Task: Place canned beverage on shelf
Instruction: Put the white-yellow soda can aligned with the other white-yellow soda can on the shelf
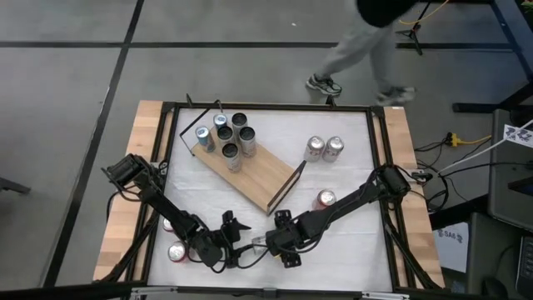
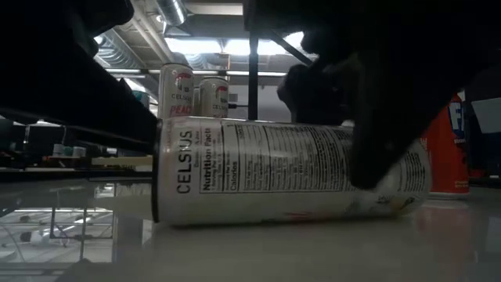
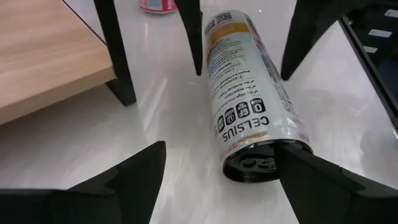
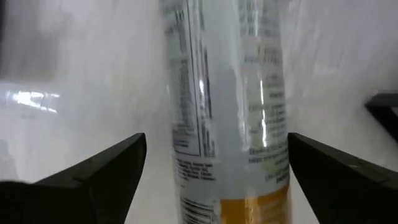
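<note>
- The Celsius can (image 3: 249,99) lies on its side on the white table top (image 1: 350,242), near the front edge, between the two grippers and just off the shelf's near corner.
- The right gripper (image 1: 279,242) straddles the can with its fingers spread wide; in the right wrist view only the left finger (image 4: 93,174) stands clear of the can wall, so nothing is clamped.
- The left gripper (image 1: 229,242) faces the can's top end, fingers partly apart, and holds nothing; one finger (image 3: 311,180) sits close to the top rim.
- Centre the right gripper over the can's mid-length before closing, so the can does not pivot when lifted.
- Close slowly; a cylinder lying flat is likely to roll away from uneven contact.
- Keep the left gripper against the top end as a stop, or draw it clear before the lift.
- The shelf (image 1: 266,175) is a wooden board on a black frame, set at an angle on the table; six upright cans (image 1: 226,137) crowd its far end.
- The near half of the board is bare; aim there, and turn the can upright before release.
- Three upright cans (image 1: 325,150) and two more cans (image 1: 175,242) by the left arm wait on the table.
</note>
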